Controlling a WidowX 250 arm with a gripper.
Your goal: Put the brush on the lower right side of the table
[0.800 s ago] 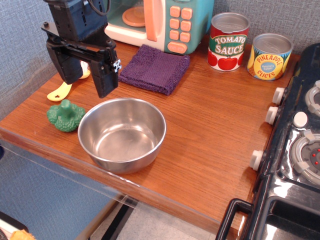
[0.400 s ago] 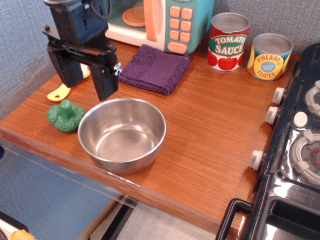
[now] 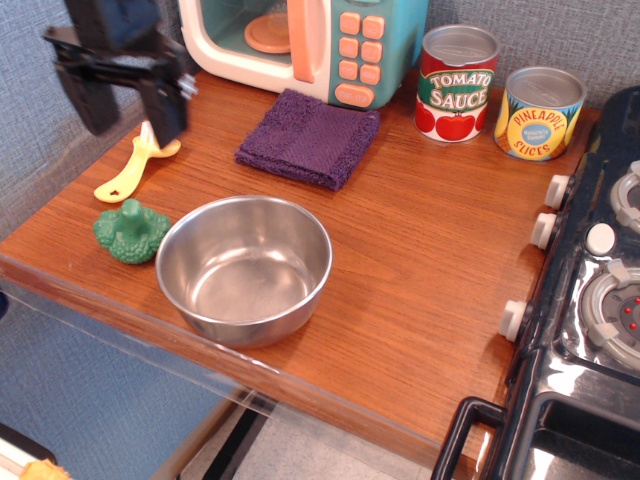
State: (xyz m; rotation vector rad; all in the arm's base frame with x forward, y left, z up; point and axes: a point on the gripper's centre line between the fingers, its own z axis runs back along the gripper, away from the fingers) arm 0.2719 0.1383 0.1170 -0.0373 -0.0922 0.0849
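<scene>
Since the earlier frame the claw (image 3: pixel 125 108) has slid up and left, away from the bowl's rim and toward the upper left corner of the frame. It's now sitting high over the back end of the brush (image 3: pixel 135 167), fingers spread wide with nothing between them.

That yellow brush is lying flat on the bench (image 3: pixel 420 250) at the left, handle end pointing down-left toward the broccoli (image 3: pixel 130 231), bristle end tucked partly behind the right finger. Not grabbed yet, as far as I can tell.

To do this bit well I'd say: drop straight down with the fingers either side of the narrow part of the handle, squeeze across its width, and stay clear of the broccoli just below. Then lift high enough to clear the bowl rim on the way over to the lower right, where there's open wood next to the stove (image 3: pixel 590 330).

Arm's coming in from the top left, wrist pointing down, slightly blurred.
</scene>
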